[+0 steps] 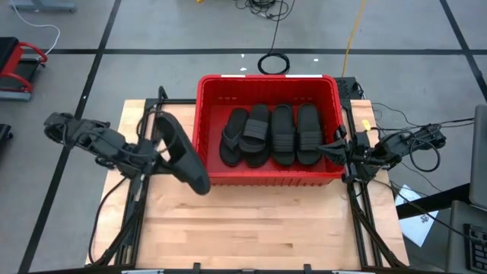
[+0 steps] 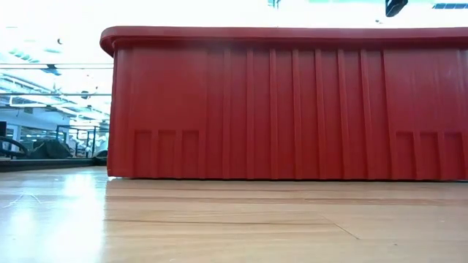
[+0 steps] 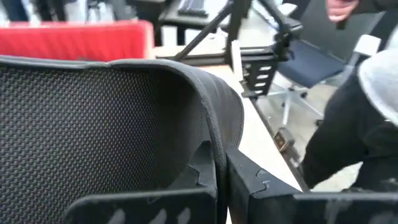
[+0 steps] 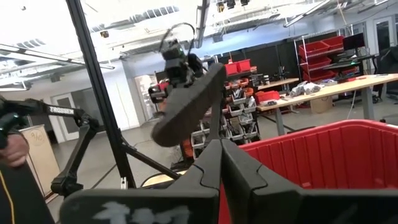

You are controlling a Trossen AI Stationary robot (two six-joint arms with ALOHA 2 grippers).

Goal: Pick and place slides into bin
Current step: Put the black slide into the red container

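Note:
The red bin (image 1: 268,176) (image 2: 292,102) stands at the middle of the table's far half. Several black slides (image 1: 274,133) lie side by side on its floor. Left of the bin's near left corner, one more black slide (image 1: 183,156) (image 4: 186,109) hangs in the air, with my left gripper (image 1: 158,152) shut on it. My right gripper (image 1: 335,148) (image 4: 221,155) waits shut with its fingertips reaching over the bin's right wall, holding nothing. My left gripper pinches the slide's strap between its two fingers, coming from the table's left and slanting slightly down. The fingers lie across the strap's edge. The slide is lifted clear of the table and tilted, its dotted flat face (image 3: 93,137) turned toward the wrist.
Bare wooden tabletop (image 1: 251,228) lies in front of the bin. Black frame rails (image 1: 133,213) run along the table's left and right sides, and cables trail at the right (image 1: 415,144). A person in dark clothing (image 3: 354,124) stands beyond the table.

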